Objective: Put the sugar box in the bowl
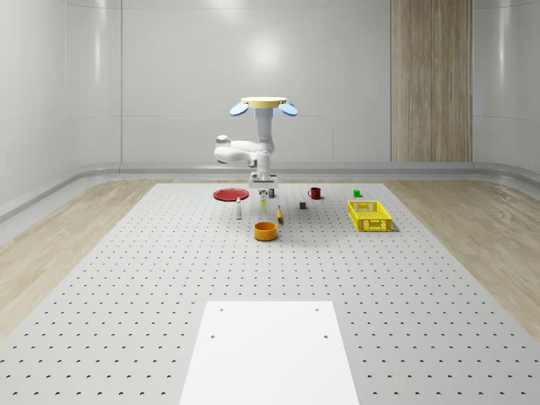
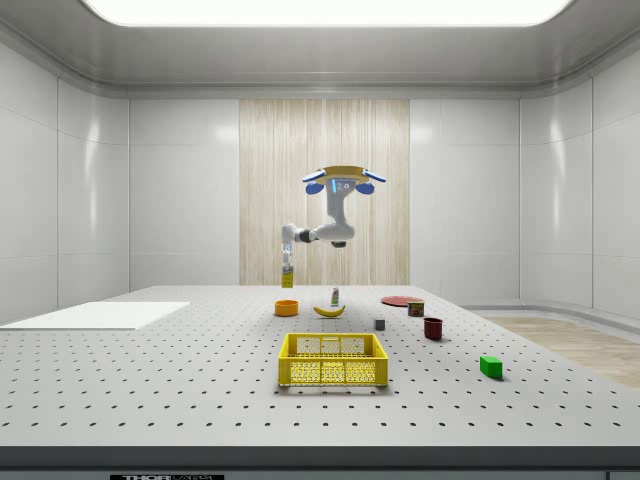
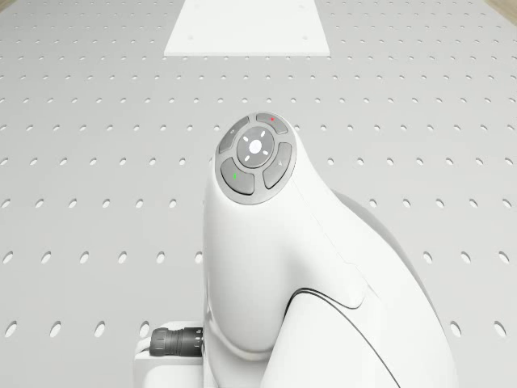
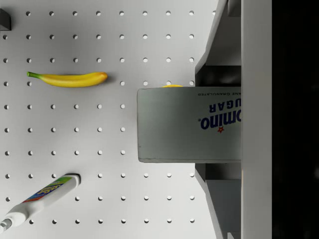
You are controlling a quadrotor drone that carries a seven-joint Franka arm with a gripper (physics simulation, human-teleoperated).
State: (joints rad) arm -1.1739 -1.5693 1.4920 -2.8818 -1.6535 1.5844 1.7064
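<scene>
The drone hovers above the far middle of the perforated table, its white arm bent downward. My gripper is shut on the sugar box, which hangs upright in the air. In the wrist view the grey "Domino Sugar" face of the sugar box sits between the two fingers of the gripper. The orange bowl stands on the table directly under the box. A thin orange sliver of the bowl peeks past the box's edge; the remainder is hidden.
A banana lies and a marker-like bottle stands beside the bowl. On the table stand a red plate, red mug, green cube, small dark cube and yellow crate. A white slab lies near the front.
</scene>
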